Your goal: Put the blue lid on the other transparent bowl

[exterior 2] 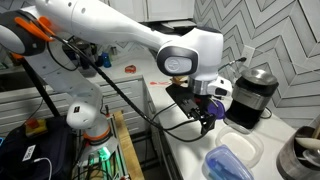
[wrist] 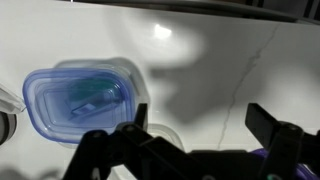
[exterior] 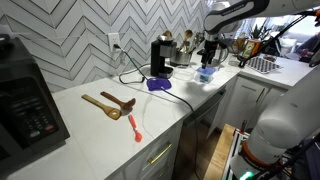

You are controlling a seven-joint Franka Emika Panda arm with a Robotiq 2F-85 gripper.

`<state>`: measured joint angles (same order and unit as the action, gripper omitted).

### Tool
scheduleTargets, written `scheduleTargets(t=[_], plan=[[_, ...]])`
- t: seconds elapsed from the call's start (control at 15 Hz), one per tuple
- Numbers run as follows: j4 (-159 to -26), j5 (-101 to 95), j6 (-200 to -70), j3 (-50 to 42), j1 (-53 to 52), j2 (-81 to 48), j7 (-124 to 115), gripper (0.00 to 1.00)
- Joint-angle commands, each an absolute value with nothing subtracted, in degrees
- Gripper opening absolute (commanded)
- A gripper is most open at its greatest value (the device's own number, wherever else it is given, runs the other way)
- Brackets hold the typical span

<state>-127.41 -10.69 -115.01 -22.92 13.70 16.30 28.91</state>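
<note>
The blue lid [wrist: 78, 100] lies flat at the left of the wrist view, apparently resting on a transparent bowl. It also shows in both exterior views [exterior: 205, 73] [exterior 2: 228, 162]. Part of another transparent bowl's rim [wrist: 163, 133] shows beside the lid, by my left finger; in an exterior view this bowl [exterior 2: 250, 147] sits just behind the lid. My gripper [wrist: 200, 120] is open and empty, hovering above the white counter to the right of the lid. It also shows in both exterior views [exterior: 207, 52] [exterior 2: 207, 118].
A dark purple squat object [exterior: 157, 84] and a black appliance [exterior: 160, 55] with a cable stand nearby. Wooden spoons [exterior: 108, 104] and an orange tool [exterior: 134, 127] lie further along the counter. A black machine [exterior 2: 255, 92] stands by the tiled wall. A dish rack [exterior: 262, 63] stands at the far end.
</note>
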Motion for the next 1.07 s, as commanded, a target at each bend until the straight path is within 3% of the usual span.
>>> scheduleTargets(t=[0.0, 0.53, 0.6, 0.8, 1.0], plan=[[-126.2, -9.7, -116.1, -23.9, 14.8, 14.3, 31.0, 1.00], [-123.8, -5.4, -120.7, -27.7, 16.0, 7.9, 48.5, 0.99], [-123.4, -4.2, -120.6, -27.6, 16.1, 7.2, 49.6, 0.96], [-121.5, -1.2, -119.9, -27.3, 16.9, 4.3, 51.0, 0.67], [-119.7, 2.0, -119.8, -27.2, 18.3, 1.8, 49.6, 0.61]])
